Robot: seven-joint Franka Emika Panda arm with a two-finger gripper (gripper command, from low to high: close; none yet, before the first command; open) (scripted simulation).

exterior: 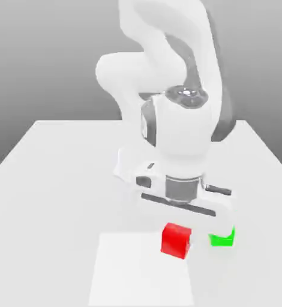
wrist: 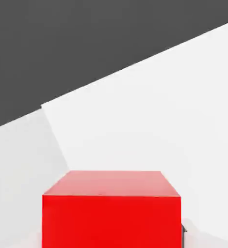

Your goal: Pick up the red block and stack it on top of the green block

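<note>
Red block, a bright cube under the robot's hand, near the middle of the exterior view and a little to its right. Going from the exterior view's left to its right, a wide pale desk comes first. Next is a white square patch on the desk, with the red block at its far right corner. The block's faces are turned slightly, out of line with the patch's edges. Whether its underside touches the desk or is just clear of it cannot be told.

Directly above the block is the tool, at the end of a white arm that reaches down from behind. The tool is closed on the red block; in the hand view the block sits squarely, with its near face flat.

Further right is the green block, near the red one but apart from it, its upper part hidden behind the white hand.

The grip is probably fresh, with lifting as the likely next move. If the hold is shallow or off centre, the block could slip or tilt as it rises. Too low a lift before moving sideways could drive the red block into the green one and push it away. Because the hand covers part of the green block, its alignment is hard to judge; a turned or off-centre placement could leave the red block overhanging, and letting go too soon could let it topple.
</note>
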